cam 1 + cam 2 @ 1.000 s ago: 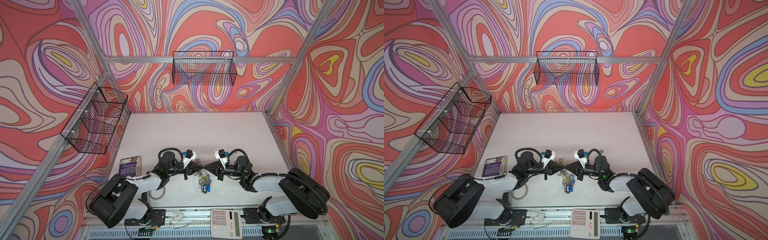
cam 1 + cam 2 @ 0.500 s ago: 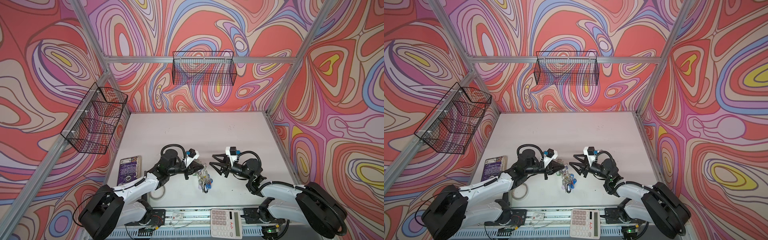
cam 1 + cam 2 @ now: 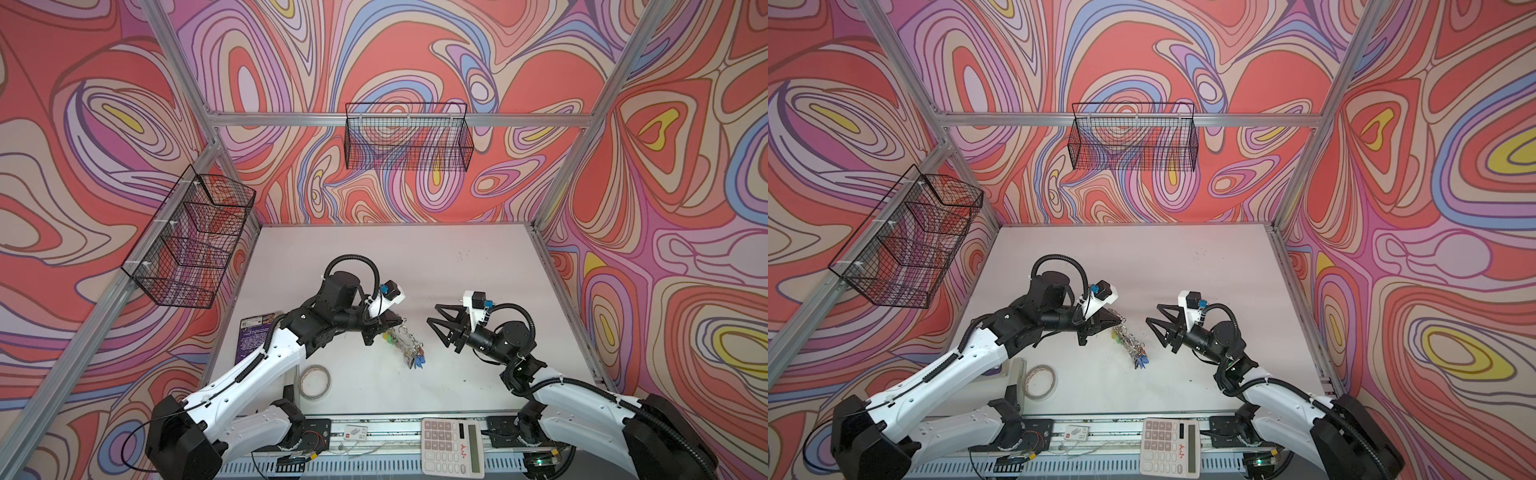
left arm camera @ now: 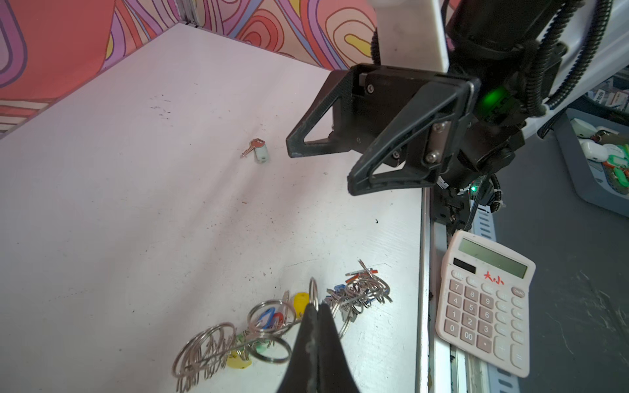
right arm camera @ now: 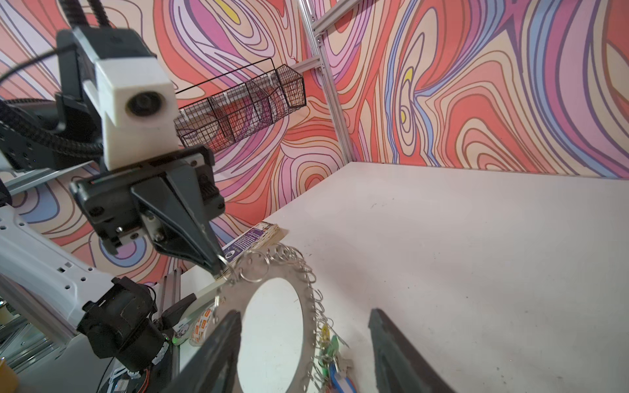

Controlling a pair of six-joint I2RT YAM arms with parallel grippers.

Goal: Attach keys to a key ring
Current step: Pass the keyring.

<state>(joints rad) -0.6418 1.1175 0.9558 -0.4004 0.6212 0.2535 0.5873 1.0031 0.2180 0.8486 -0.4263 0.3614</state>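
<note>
Visibility: the large flat silver key ring sits edge-on in both top views, so from up there it's just a glittery tangle and I can't count what's on it.
Cut off: the right wrist view chops the ring's lower part at the frame edge, and the left wrist view shows only the tips of my black left gripper.
Hard to call: I can't tell whether the ring's low end rests on the white table or hangs just clear of it.
Left gripper: jaws pressed fully together, pinching one small split ring on the key ring's rim. The ring dangles tilted from that pinch.
Right gripper: jaws spread wide, nothing in them. It points at the ring with a clear gap between.
Keys: small silver keys with blue, red, yellow and green plastic tags are bunched along the ring's fringe, between the two grippers and closer to the left one.
Loose key: one loose key with a pale mint tag lies flat on the table, well apart from the ring. Only the left wrist view shows it.
Bystanders: beige tape roll and purple printed packet by the left arm, pale calculator on the front rail.
</note>
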